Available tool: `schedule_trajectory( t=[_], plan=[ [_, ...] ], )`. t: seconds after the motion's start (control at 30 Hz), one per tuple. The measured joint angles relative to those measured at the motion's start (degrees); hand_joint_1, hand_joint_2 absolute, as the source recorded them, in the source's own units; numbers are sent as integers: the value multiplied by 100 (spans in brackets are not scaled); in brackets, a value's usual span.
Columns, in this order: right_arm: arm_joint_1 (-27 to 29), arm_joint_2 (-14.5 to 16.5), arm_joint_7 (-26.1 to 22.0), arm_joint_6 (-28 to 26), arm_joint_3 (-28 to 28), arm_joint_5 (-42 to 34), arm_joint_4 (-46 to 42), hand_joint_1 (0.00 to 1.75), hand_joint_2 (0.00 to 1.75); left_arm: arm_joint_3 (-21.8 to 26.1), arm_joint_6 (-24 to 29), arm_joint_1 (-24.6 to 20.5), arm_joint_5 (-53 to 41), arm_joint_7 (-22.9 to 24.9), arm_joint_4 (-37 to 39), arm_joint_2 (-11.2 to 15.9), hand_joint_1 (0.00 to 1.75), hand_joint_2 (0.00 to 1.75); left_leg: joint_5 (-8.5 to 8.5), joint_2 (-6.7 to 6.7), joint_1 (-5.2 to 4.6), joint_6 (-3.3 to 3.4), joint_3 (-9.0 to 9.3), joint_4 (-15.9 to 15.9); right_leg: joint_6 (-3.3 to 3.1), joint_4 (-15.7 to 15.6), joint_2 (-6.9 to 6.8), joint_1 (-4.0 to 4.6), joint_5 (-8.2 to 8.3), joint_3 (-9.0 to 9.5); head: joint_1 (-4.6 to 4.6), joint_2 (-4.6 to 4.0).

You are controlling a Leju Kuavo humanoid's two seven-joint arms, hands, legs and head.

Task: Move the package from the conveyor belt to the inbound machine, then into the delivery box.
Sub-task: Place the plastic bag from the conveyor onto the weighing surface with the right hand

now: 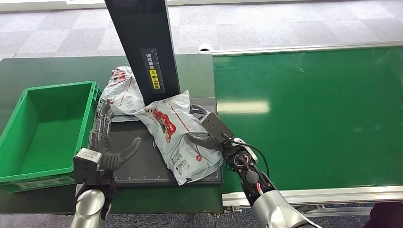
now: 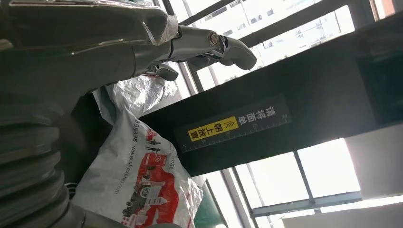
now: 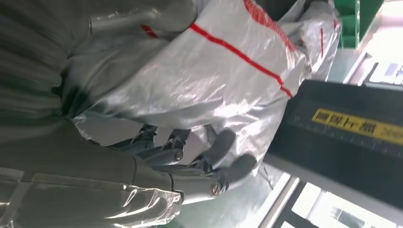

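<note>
Grey carpet tiles lie beyond a wide green conveyor belt (image 1: pixel 309 114), and to its left sits the inbound machine (image 1: pixel 142 161), a dark scanning plate with a black post (image 1: pixel 142 42) rising from its far edge. A green delivery box (image 1: pixel 14 137) stands just past the plate's left edge.

The package (image 1: pixel 178 137), a grey courier bag with red print, lies across the plate's right half, its near end reaching the plate's front right corner. The right hand (image 1: pixel 206 135) grips it from the belt side: the thumb presses on the top face, and the right wrist view shows the fingers (image 3: pixel 190 166) curled beneath the bag. A second bag (image 1: pixel 121 90) lies at the plate's far left, against the foot of the post. The left hand (image 1: pixel 107 142) is held open above the plate near its left edge, fingers spread and holding nothing.

By my reading, the first step is done and the machine step is in hand. The next move calls for carrying the package clear over the plate's left edge and the box's near wall, then letting go inside.

Whether the bag rests fully on the plate or is partly lifted cannot be told. Its underside is hidden. The label on the post is too small to read, and the box's left side is cut off.
</note>
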Motion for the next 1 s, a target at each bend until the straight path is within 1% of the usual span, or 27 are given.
schedule_trajectory(
  t=[0.17, 0.33, 0.47, 0.6, 0.7, 0.87, 1.0],
  plan=[
    [346, -327, -37, -107, -238, -43, -652, 0, 175, -248, 263, -218, -843, 115, 205, 138, 0, 175, 0, -1, 0, 0, 0, 1, 0, -1, 0, -1, 0, 0, 0, 0],
    [725, -560, -34, -139, -497, -41, -1366, 0, 175, -594, 534, -523, -1557, 288, 533, 249, 0, 175, -1, -1, 0, 1, 2, 1, 0, -1, 0, 0, 1, 2, 0, 0],
    [942, -683, -43, -144, -622, -41, -1764, 0, 175, -803, 607, -686, -1745, 327, 748, 302, 0, 175, -1, 2, 0, 0, 2, 0, -1, -1, 3, 0, 1, 2, -1, 0],
    [1041, -749, -46, -146, -682, -41, -1963, 0, 175, -903, 622, -744, -1800, 340, 864, 333, 0, 175, -1, 2, 0, 0, 2, 0, -1, -1, 3, 0, 1, 1, -1, 0],
    [1101, -789, -77, -168, -713, -60, -2080, 0, 175, -1001, 669, -805, -2047, 401, 938, 361, 0, 175, -1, 1, 0, 1, 2, 0, -1, -1, 2, 0, 1, 1, -1, 0],
    [1309, -857, -193, -210, -806, -213, -2501, 0, 175, -1415, 757, -1094, -3091, 686, 1235, 460, 0, 175, 0, -1, 0, 1, 2, 1, 0, -1, 1, -1, 1, 2, 0, 0],
    [1584, -896, -228, -215, -838, -406, -3106, 0, 175, -1895, 828, -1541, -4083, 1083, 1836, 552, 0, 175, 0, -1, 0, 1, 2, 1, 0, -1, -1, -1, 2, 2, 0, 0]
  ],
)
